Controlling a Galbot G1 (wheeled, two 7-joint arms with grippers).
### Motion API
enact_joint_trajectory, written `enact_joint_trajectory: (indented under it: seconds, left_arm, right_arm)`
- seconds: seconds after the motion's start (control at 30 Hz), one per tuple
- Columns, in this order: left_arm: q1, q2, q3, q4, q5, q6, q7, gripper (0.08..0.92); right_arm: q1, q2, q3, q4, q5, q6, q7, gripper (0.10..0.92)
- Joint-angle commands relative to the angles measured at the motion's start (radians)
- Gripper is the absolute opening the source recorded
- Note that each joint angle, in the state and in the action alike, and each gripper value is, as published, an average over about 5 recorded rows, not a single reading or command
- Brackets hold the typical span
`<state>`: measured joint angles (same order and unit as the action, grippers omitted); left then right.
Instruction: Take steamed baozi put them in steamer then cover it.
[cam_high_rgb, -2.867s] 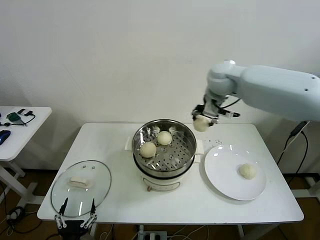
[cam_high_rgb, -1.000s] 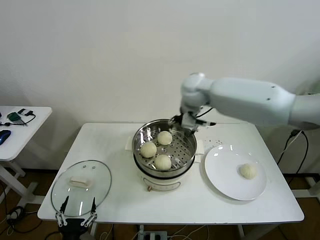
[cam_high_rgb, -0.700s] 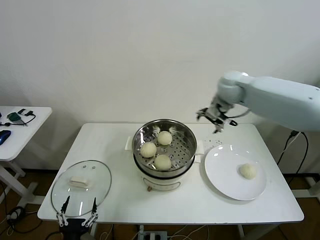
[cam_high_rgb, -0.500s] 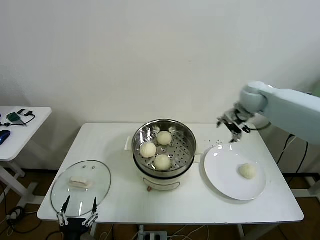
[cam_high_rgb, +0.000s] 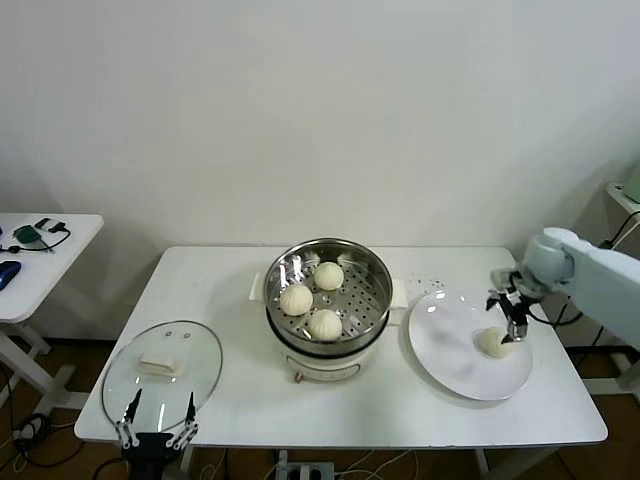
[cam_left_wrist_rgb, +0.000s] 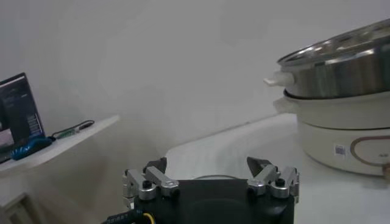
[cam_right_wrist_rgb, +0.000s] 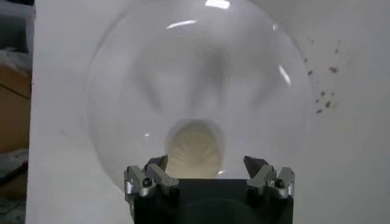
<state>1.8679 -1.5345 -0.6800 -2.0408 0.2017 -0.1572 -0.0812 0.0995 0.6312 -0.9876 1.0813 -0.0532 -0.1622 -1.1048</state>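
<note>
Glass cover (cam_high_rgb: 162, 363) waits at 8 o'clock; one bun is left to fetch.
The left gripper (cam_high_rgb: 157, 434) rests wide open by the table edge. Three buns sit in the steel steamer (cam_high_rgb: 329, 256) in the middle. At 3 o'clock, the right gripper (cam_high_rgb: 507, 307) hangs wide open over the last baozi (cam_high_rgb: 493, 342) on the plate (cam_high_rgb: 450, 360), ready to grab it.

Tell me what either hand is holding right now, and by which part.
Nothing. The right hand is open above the last baozi on the plate; the left hand is open near the glass lid.
</note>
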Motion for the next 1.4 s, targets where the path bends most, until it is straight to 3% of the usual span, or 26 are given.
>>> enact_joint_trajectory:
  seconds: [0.03, 0.53, 0.93, 1.17, 1.4]
  left_arm:
    - [0.001, -0.001, -0.005, 0.002, 0.007, 0.001, -0.001, 0.823]
    - [0.001, -0.002, -0.007, 0.007, 0.012, -0.001, -0.002, 0.823]
    - [0.002, -0.002, -0.005, 0.001, 0.01, -0.004, -0.003, 0.823]
    - [0.0, 0.002, 0.001, -0.005, 0.009, -0.004, -0.002, 0.823]
    - [-0.001, 0.005, 0.018, -0.012, 0.006, -0.005, -0.001, 0.823]
  right_arm:
    - [-0.138, 0.027, 0.126, -0.101, -0.051, -0.027, -0.002, 0.823]
    - [-0.139, 0.08, 0.16, -0.146, -0.046, -0.022, 0.001, 0.822]
    - [-0.08, 0.069, 0.109, -0.129, 0.013, -0.032, 0.005, 0.677]
    - [0.215, 0.064, -0.097, -0.082, 0.23, -0.064, 0.026, 0.662]
    - [0.598, 0.179, -0.407, -0.064, 0.529, -0.094, 0.049, 0.662]
